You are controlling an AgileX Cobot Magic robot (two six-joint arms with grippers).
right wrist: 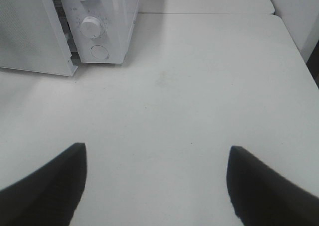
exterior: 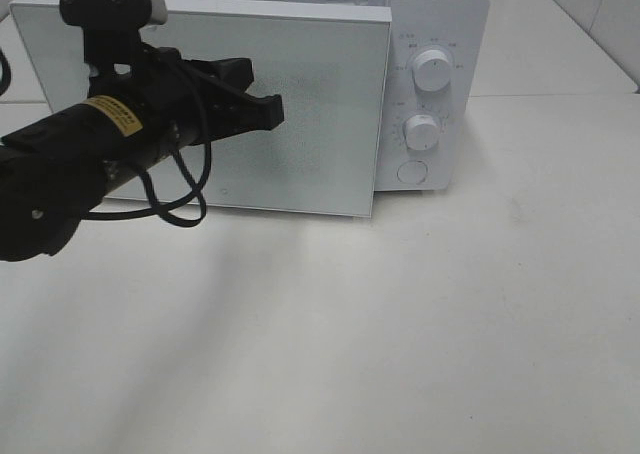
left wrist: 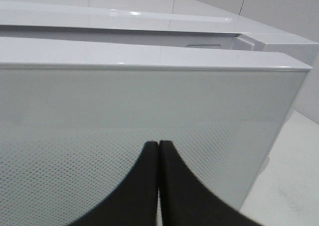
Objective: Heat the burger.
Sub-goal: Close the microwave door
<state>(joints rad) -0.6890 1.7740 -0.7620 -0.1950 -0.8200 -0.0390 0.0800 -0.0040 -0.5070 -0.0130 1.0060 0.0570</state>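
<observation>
Left tool (left wrist: 158, 150), fingers together, sits close to the door (exterior: 320, 124) of the microwave (exterior: 445, 24) at 12 o'clock. Right tool (right wrist: 157, 154) stands apart over the desk (right wrist: 199, 86). Burger: cannot tell where.

Honestly, nothing legible here. There's a small yellow sticker (exterior: 112, 115) with black print on the black robot arm (exterior: 60, 169), but the lettering is too blurry to make out. The boxy white microwave (exterior: 445, 19) has tiny grey markings around its upper round white knob (exterior: 432, 69) and lower round white knob (exterior: 421, 131), also too small to read.
</observation>
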